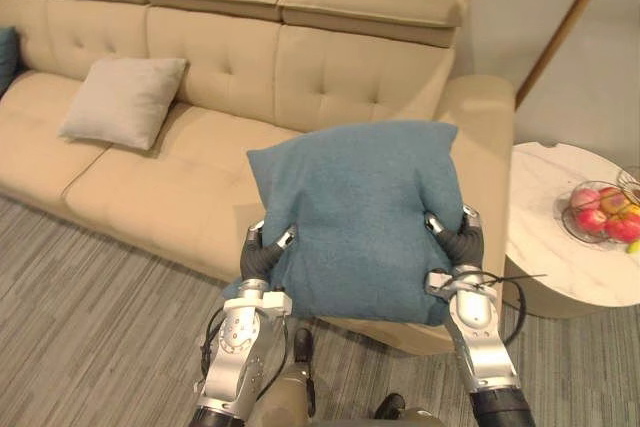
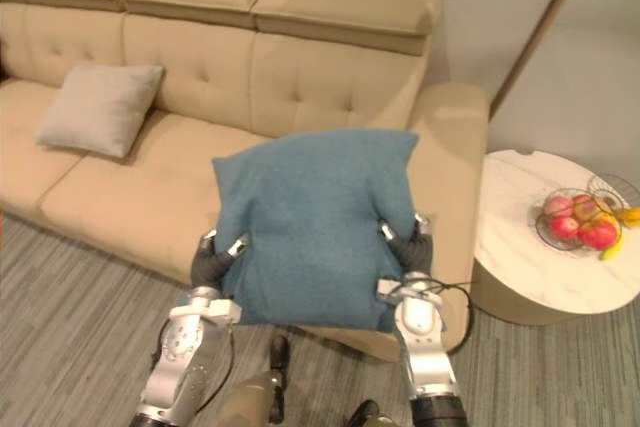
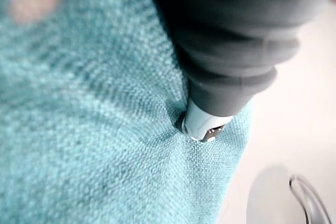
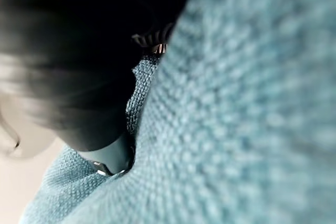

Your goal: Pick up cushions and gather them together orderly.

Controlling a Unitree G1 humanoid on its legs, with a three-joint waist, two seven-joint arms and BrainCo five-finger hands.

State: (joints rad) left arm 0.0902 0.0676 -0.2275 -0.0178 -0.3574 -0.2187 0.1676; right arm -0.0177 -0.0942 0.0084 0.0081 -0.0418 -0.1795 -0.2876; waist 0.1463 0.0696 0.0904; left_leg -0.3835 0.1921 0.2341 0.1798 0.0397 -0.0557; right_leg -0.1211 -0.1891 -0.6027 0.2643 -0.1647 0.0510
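1. Fingers on both sides are sunk into the cloth, so you cannot tell whether they curl or press flat. Your left hand (image 1: pixel 262 255) and right hand (image 1: pixel 458 242) squeeze the blue cushion (image 1: pixel 360 212) between them about halfway up its sides.
2. That cushion hangs upright in the air, in front of the right end of the beige sofa (image 1: pixel 200 182).
3. You look to be in the carry step: one cushion is lifted and not yet set down with the others.
4. A round marble surface (image 1: pixel 550 257) with a wire fruit bowl (image 1: pixel 600 212) stands just beyond the sofa's right armrest, so keep your right arm away from it.
5. Further back on the left, a beige cushion (image 1: pixel 125 99) leans against the backrest, well apart from yours.
6. The next move probably calls for a swing to the left, setting the blue cushion upright just beside the beige one. Keep the squeeze even so it does not slip.
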